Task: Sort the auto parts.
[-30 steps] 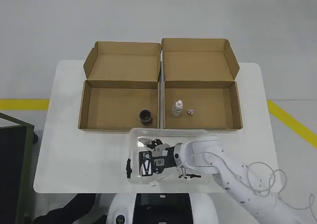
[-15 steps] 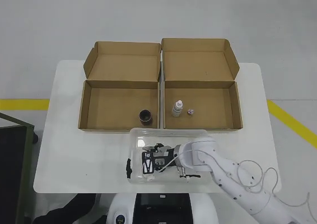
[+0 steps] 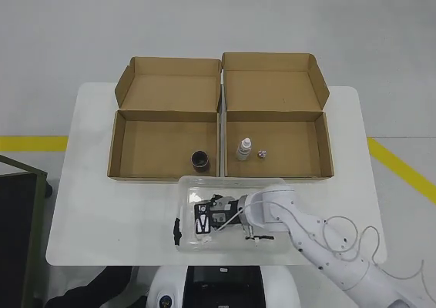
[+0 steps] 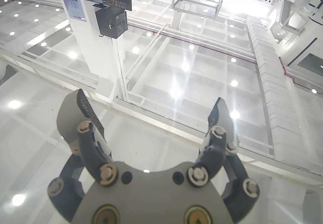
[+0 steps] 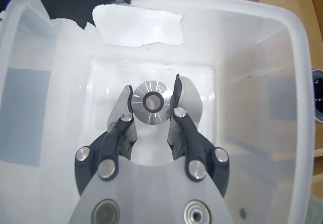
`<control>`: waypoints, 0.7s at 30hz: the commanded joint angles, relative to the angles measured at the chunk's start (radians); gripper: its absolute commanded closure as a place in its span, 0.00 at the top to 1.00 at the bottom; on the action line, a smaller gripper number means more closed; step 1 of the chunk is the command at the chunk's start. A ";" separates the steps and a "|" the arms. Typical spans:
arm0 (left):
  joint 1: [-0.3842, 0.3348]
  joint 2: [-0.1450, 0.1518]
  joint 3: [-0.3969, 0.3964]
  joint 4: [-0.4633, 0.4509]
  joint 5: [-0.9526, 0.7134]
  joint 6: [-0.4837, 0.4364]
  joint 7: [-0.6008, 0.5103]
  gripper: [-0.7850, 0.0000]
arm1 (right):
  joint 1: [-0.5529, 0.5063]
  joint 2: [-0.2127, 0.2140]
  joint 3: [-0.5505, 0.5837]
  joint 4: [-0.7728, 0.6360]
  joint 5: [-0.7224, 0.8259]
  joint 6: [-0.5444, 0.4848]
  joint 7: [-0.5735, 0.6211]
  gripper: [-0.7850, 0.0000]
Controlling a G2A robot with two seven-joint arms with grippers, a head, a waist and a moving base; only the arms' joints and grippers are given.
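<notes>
A clear plastic bin [image 3: 233, 182] sits at the table's near edge. My right gripper [image 3: 202, 219] is down inside the bin [image 5: 290, 63]. In the right wrist view the right gripper [image 5: 153, 93] is shut on a shiny silver metal ring [image 5: 141, 109] with a dark centre hole, just above the bin's floor. The left cardboard box [image 3: 137, 146] holds a dark cylinder [image 3: 200, 159]. A white bottle [image 3: 244, 148] and a small purple part [image 3: 262, 154] lie in the right cardboard box [image 3: 295, 146]. My left gripper [image 4: 151, 99] is open, pointing up at a ceiling, with nothing between its fingers.
Both boxes stand side by side behind the bin, lids folded back. Black tape scraps [image 5: 75, 3] and a white label [image 5: 138, 27] are stuck on the bin's left wall. The dark cylinder [image 5: 318, 101] shows just past the bin's rim. White table lies bare on both sides.
My right gripper has shifted slightly toward the boxes inside the bin, and the arm's forearm has swung nearer the table's front.
</notes>
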 commanded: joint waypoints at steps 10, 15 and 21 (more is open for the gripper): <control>0.000 0.000 0.000 0.000 0.000 0.000 0.000 1.00 | -0.022 0.023 0.090 -0.123 0.085 -0.047 0.024 0.00; 0.000 0.000 0.000 0.000 0.000 0.000 0.000 1.00 | -0.040 0.037 0.156 -0.196 0.163 -0.051 0.042 0.00; 0.000 0.000 0.000 0.000 0.000 0.000 0.000 1.00 | -0.043 0.050 0.217 -0.269 0.234 -0.072 0.039 0.00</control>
